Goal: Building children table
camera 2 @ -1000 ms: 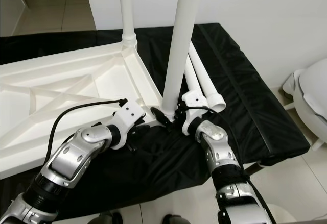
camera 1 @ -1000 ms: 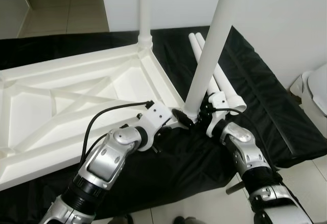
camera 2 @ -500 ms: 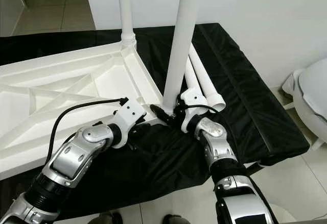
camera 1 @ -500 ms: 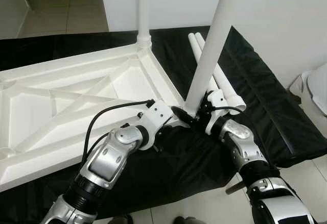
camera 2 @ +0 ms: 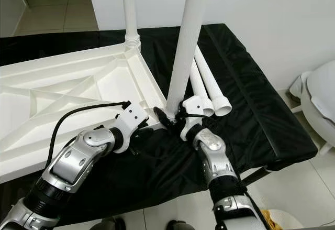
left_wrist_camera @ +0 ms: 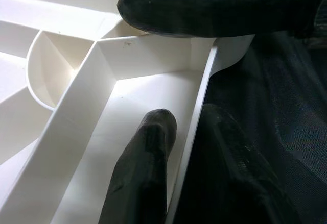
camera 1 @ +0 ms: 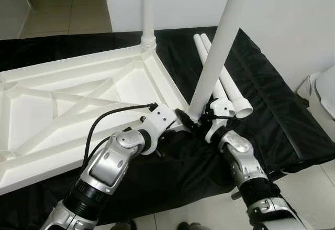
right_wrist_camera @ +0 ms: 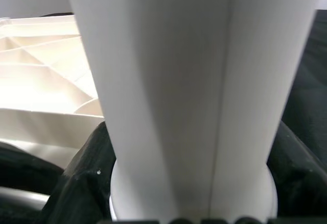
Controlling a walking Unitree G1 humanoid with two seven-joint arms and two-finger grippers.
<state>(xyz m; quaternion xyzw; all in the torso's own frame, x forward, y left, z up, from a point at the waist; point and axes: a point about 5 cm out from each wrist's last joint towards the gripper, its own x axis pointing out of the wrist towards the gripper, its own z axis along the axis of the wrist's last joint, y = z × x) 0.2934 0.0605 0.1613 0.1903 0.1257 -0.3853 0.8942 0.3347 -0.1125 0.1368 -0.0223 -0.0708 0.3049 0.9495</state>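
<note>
1. Head views: upturned white table top (camera 1: 78,104) lies on a black cloth (camera 1: 272,109). Near leg (camera 1: 212,67) stands at its near right corner; right gripper (camera 1: 201,119) is at its base, at 3 o'clock, left gripper (camera 1: 180,119) at 9 o'clock. Far leg (camera 1: 148,15) stands at 12 o'clock; two loose legs (camera 1: 230,91) lie beside.
2. Left wrist view: fingers (left_wrist_camera: 143,173) apart, one inside the rim.
3. Right wrist view: leg close ahead; finger spread I cannot tell.
4. Compared with a second ago, the right gripper is turned slightly.
</note>
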